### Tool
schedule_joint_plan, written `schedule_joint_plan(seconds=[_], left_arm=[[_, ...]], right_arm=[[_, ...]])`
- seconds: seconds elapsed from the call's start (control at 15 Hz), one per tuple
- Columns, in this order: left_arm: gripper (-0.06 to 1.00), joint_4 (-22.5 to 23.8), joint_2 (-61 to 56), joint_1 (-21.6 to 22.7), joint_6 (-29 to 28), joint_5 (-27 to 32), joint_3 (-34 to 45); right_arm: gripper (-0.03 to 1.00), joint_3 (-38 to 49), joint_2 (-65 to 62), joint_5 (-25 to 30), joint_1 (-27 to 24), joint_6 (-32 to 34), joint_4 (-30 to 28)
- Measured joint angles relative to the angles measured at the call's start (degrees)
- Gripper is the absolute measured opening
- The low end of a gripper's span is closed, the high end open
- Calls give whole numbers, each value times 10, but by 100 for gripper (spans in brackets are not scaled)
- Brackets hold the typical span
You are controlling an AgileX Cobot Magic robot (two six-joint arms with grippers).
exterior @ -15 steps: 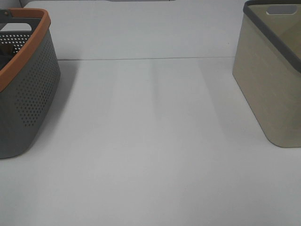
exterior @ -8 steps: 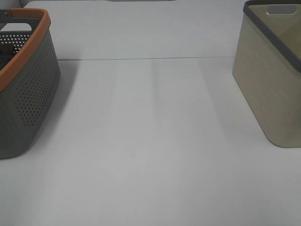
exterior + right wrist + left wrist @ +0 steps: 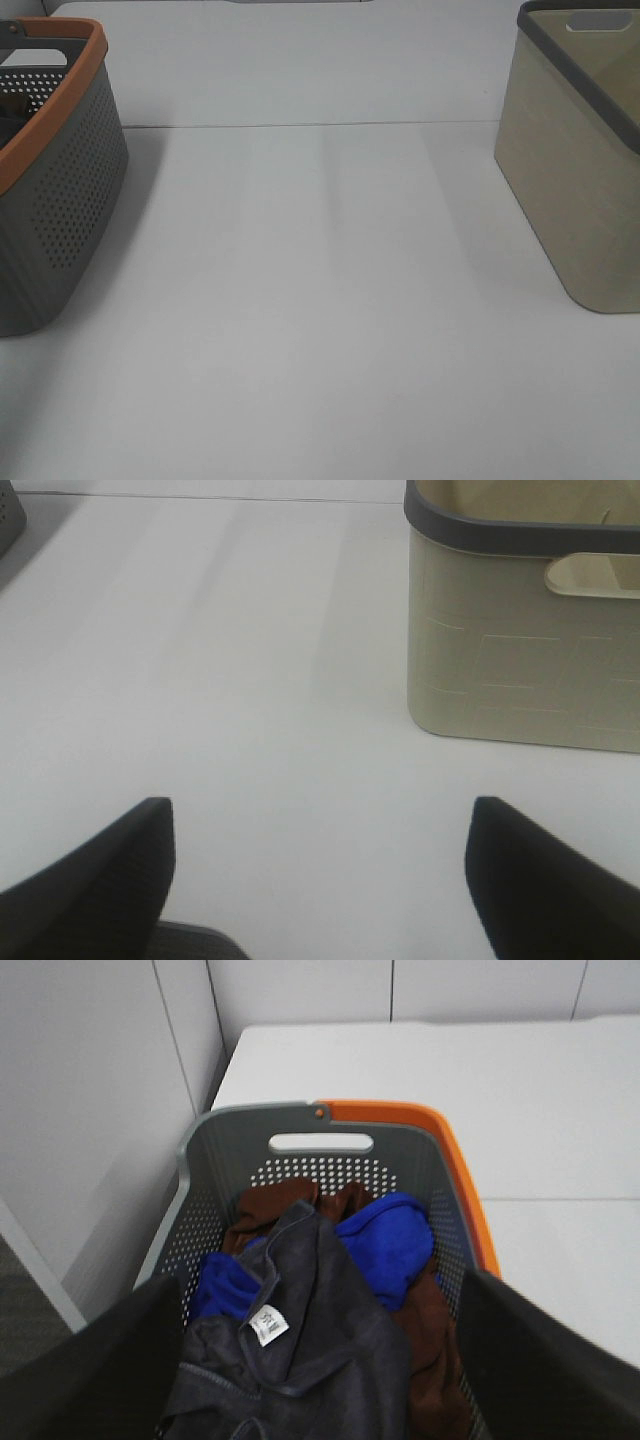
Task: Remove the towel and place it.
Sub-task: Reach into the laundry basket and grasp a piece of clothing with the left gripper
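Nothing, as far as the high view shows, differs from a second ago: the grey basket (image 3: 60,200) with its orange rim sits at the left edge of the frame as before, the beige basket (image 3: 570,180) at the right edge, and the white table (image 3: 320,300) between them looks the same. Neither arm shows in that view.

The left gripper (image 3: 320,1285) hangs over the grey basket with its jaws spread wide. Its two dark fingers (image 3: 90,1360) fill the lower left and lower right corners of the left wrist frame, and they have hold of nothing. The towel (image 3: 330,1370) lies in the basket, in the lower middle of that frame, between the two fingers (whether either finger touches it, I cannot tell). Its small white tag (image 3: 267,1325) faces up. It is crumpled on top of a blue cloth (image 3: 385,1240) and a brown cloth (image 3: 270,1205), which show beyond it toward the basket's handle slot.

The right gripper (image 3: 320,805) is likewise spread wide over bare table, its fingers in the lower corners of the right wrist frame with nothing between them. The beige basket stands at the upper right of that frame, well apart from the fingers.
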Motion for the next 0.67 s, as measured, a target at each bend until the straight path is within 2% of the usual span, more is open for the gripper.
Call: schedule_joint_plan(seconds=[0.2,0.33,0.47,0.67], left_arm=[[73,36,155,25,-17,93,-121],[73,42,238,54,-19,136,-191],[73,46,353,92,-19,164,-262],[73,48,437,97,-19,167,-296]], right_arm=[[76,0,0,0,0,0,0],[76,0,0,0,0,0,1],[76,0,0,0,0,0,1],[76,0,0,0,0,0,1]])
